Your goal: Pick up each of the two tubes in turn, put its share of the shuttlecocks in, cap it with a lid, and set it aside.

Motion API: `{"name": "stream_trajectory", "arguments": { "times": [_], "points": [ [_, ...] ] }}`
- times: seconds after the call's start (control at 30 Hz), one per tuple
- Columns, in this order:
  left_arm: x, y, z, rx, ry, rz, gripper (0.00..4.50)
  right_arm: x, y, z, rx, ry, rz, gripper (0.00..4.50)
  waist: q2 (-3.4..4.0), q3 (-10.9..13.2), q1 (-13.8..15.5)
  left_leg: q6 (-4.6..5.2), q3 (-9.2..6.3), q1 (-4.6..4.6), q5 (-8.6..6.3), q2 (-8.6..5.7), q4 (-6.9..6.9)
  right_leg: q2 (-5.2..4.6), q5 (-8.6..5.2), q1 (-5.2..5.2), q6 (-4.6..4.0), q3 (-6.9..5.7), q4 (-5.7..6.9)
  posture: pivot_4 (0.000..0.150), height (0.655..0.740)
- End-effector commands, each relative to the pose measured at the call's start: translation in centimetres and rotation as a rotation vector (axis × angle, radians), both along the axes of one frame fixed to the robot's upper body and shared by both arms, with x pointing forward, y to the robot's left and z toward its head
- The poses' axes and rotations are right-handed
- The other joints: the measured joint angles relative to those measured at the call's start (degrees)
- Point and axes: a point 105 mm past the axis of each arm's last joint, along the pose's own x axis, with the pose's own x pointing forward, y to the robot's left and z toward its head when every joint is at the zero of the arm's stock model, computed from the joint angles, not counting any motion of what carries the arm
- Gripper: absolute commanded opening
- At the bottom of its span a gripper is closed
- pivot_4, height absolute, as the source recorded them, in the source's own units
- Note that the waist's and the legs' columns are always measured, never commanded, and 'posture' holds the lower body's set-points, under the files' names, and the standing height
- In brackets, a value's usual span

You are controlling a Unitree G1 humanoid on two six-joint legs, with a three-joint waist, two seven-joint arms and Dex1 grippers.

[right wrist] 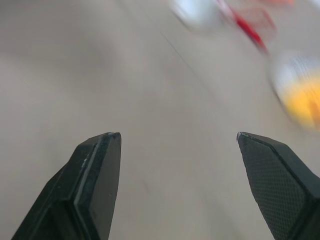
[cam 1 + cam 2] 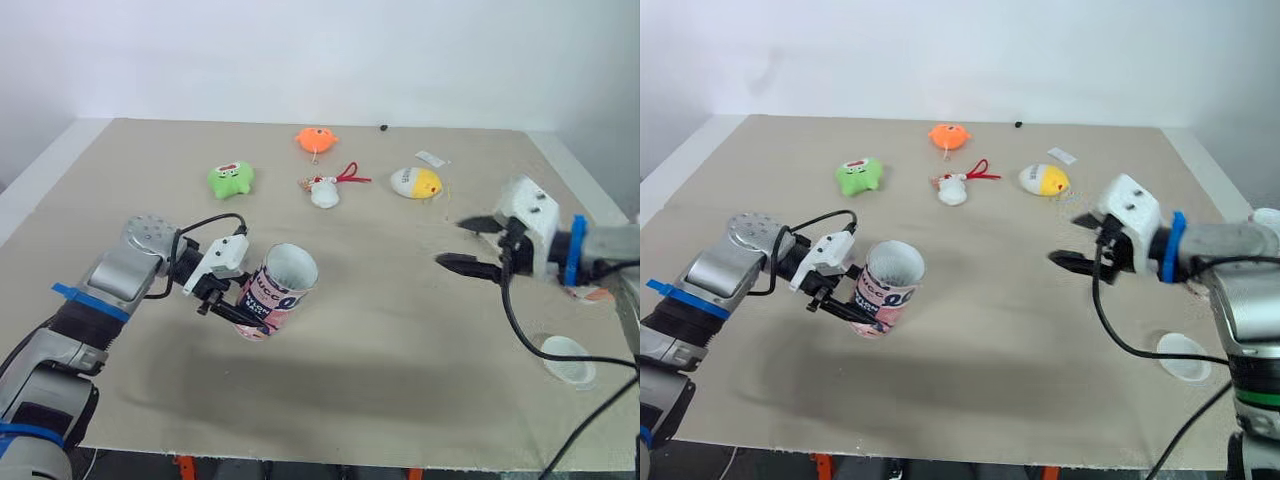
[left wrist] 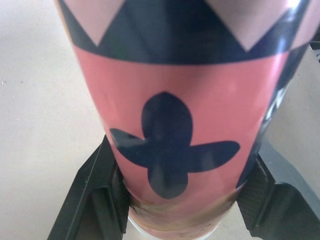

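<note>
A: Largest first. Surface?
B: Table [image 2: 380, 340] covered in beige cloth, running back to a white wall.

A: Left arm?
B: Left gripper [image 2: 240, 312] sits over the front-left part of the table. It is clamped on the tube [image 2: 277, 292], one black finger [image 3: 92, 200] on each side of the lower body.

A: Tube details?
B: Pink, with dark zigzag and clover-like marks. It is tilted, and the open white mouth points up and away from the gripper. Cannot tell whether its base touches the cloth.

A: Right arm?
B: Right gripper [image 2: 452, 243] is at mid-right, pointing in toward the table's middle. Its jaws are spread wide with nothing between them. It is well apart from the tube.

A: Lid?
B: One white round lid [image 2: 566, 358] lies flat near the front-right edge, below the right arm's cable.

A: Smaller items?
B: All are on the far half:
- green toy [image 2: 231, 179], left
- orange toy [image 2: 316, 139], farther back
- yellow-and-white toy [image 2: 416, 183], right
- white toy with a red cord [image 2: 325, 190], between green and yellow
- small white tag [image 2: 432, 158], behind the yellow one
- black speck [image 2: 383, 128], near the far edge
</note>
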Motion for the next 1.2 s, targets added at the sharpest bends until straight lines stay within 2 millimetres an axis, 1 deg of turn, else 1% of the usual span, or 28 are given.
{"name": "stream_trajectory", "arguments": {
  "times": [0.03,0.07,0.1,0.2,0.27,0.33,0.47,0.67,0.73,0.8,0.9,0.93,0.97,1.0,1.03,1.07,1.1,1.13,1.17,1.2],
  "points": [
    [0.0,0.0,0.3,0.002,-0.016,-0.004,2.39,0.0,-2.8,-0.2,0.006,-0.069,-0.156,3.98,0.09,-0.01,-0.11,0.0,0.04,-0.02,0.0,-0.01,-0.01,-0.01,0.03,-0.05,0.03,0.06,0.0,0.15,0.74],
    [0.0,-0.1,0.3,0.002,-0.016,-0.005,2.39,0.1,-3.3,-0.6,0.009,-0.068,-0.187,3.98,0.09,0.0,-0.21,0.0,0.05,0.03,0.0,-0.02,-0.01,0.0,0.01,0.01,0.06,0.08,0.0,0.15,0.74],
    [0.0,-0.1,0.3,0.003,-0.016,-0.006,2.39,0.3,-4.0,-1.2,-0.001,-0.065,-0.224,3.98,0.1,0.0,-0.27,0.0,0.06,0.04,0.0,-0.02,-0.01,0.01,-0.13,0.0,0.34,0.11,0.0,0.15,0.74],
    [0.0,-0.1,0.3,0.003,-0.017,-0.006,2.39,1.3,-5.6,-2.5,-0.005,-0.056,-0.312,3.98,0.1,0.01,-0.26,0.1,0.15,0.11,0.1,-0.02,0.01,0.02,0.02,0.01,0.42,0.21,0.0,0.15,0.74],
    [0.1,-0.1,0.4,0.003,-0.017,-0.006,2.39,2.4,-6.3,-2.9,0.014,-0.062,-0.365,3.98,0.1,0.01,-0.3,0.13,0.2,0.12,0.13,-0.01,0.06,0.02,-0.02,0.02,0.23,0.26,-0.01,0.15,0.74],
    [0.1,-0.1,0.4,0.003,-0.018,-0.006,2.39,3.3,-6.7,-3.2,0.025,-0.069,-0.394,3.98,0.09,0.01,-0.38,0.16,0.3,0.19,0.14,0.0,0.08,0.03,0.04,0.03,0.18,0.34,-0.01,0.15,0.74],
    [0.2,0.0,0.5,-0.001,-0.021,0.005,2.39,5.0,-7.0,-4.1,0.06,-0.068,-0.436,3.98,0.09,0.01,-0.39,0.22,0.35,0.2,0.18,0.0,0.06,0.05,0.07,0.03,0.19,0.39,-0.01,0.15,0.74],
    [0.0,0.2,0.4,-0.003,-0.013,0.013,2.39,7.1,-7.3,-4.4,0.085,-0.079,-0.475,3.98,0.11,0.02,-0.43,0.22,0.41,0.19,0.18,-0.01,-0.03,0.04,0.17,0.0,0.4,0.45,-0.03,0.15,0.74],
    [0.0,0.3,0.4,-0.003,-0.013,0.017,2.39,8.0,-7.1,-4.4,0.084,-0.086,-0.48,3.98,0.11,0.02,-0.57,0.22,0.42,0.21,0.18,0.0,-0.04,0.04,0.17,0.01,0.39,0.45,-0.04,0.15,0.74],
    [0.0,0.3,0.4,-0.004,-0.012,0.021,2.39,8.8,-6.4,-4.1,0.09,-0.093,-0.462,3.98,0.11,0.02,-0.85,0.23,0.44,0.24,0.18,0.0,-0.05,0.05,0.18,0.01,0.39,0.46,-0.03,0.15,0.74],
    [-0.1,0.4,0.4,-0.006,-0.009,0.025,2.39,9.5,-5.7,-3.7,0.096,-0.106,-0.437,3.98,0.11,0.02,-0.94,0.23,0.44,0.26,0.19,0.01,-0.05,0.06,0.19,0.02,0.37,0.47,-0.03,0.15,0.74],
    [-0.1,0.4,0.4,-0.007,-0.008,0.026,2.39,9.7,-5.6,-3.6,0.099,-0.109,-0.433,3.43,0.11,0.03,-0.94,0.23,0.44,0.25,0.19,0.0,-0.05,0.05,0.19,0.02,0.37,0.47,-0.03,0.15,0.74],
    [-0.1,0.4,0.4,-0.007,-0.008,0.027,2.39,9.8,-5.5,-3.6,0.101,-0.112,-0.429,3.25,0.11,0.03,-0.95,0.23,0.45,0.24,0.19,0.0,-0.06,0.04,0.21,0.02,0.39,0.48,-0.03,0.15,0.74],
    [-0.1,0.4,0.4,-0.006,-0.007,0.028,2.39,10.0,-5.3,-3.6,0.1,-0.114,-0.419,2.95,0.11,0.02,-0.95,0.23,0.45,0.24,0.18,-0.01,-0.06,0.03,0.21,0.02,0.37,0.48,-0.03,0.15,0.74],
    [-0.2,0.4,0.4,-0.007,-0.007,0.029,2.39,10.0,-5.1,-3.6,0.1,-0.114,-0.41,2.48,0.11,0.02,-0.95,0.23,0.46,0.24,0.18,-0.01,-0.07,0.03,0.22,0.02,0.36,0.49,-0.04,0.15,0.74],
    [-0.2,0.4,0.3,-0.006,-0.007,0.03,2.39,10.1,-4.9,-3.7,0.099,-0.114,-0.4,2.13,0.12,0.02,-0.96,0.23,0.46,0.23,0.18,-0.02,-0.1,0.02,0.24,0.02,0.31,0.49,-0.05,0.15,0.74],
    [-0.2,0.5,0.3,-0.006,-0.006,0.031,2.39,10.1,-4.7,-3.7,0.105,-0.115,-0.388,1.44,0.12,0.02,-0.96,0.23,0.46,0.24,0.18,-0.02,-0.15,0.02,0.25,0.02,0.27,0.49,-0.06,0.15,0.74],
    [-0.3,0.5,0.2,-0.005,-0.006,0.031,2.39,10.1,-4.5,-3.7,0.11,-0.115,-0.377,1.29,0.12,0.02,-1.01,0.23,0.46,0.24,0.18,-0.02,-0.15,0.02,0.25,0.02,0.27,0.49,-0.06,0.15,0.74],
    [-0.3,0.5,0.2,-0.005,-0.006,0.031,2.39,10.1,-4.4,-3.7,0.113,-0.115,-0.368,0.81,0.12,0.02,-1.04,0.23,0.46,0.26,0.18,-0.02,-0.18,0.02,0.25,0.02,0.26,0.49,-0.06,0.15,0.74],
    [-0.4,0.5,0.2,-0.005,-0.005,0.031,2.39,10.0,-4.3,-3.6,0.114,-0.118,-0.354,0.45,0.12,0.02,-1.09,0.23,0.46,0.26,0.18,-0.02,-0.19,0.02,0.25,0.02,0.27,0.49,-0.06,0.15,0.74]
  ]
}}
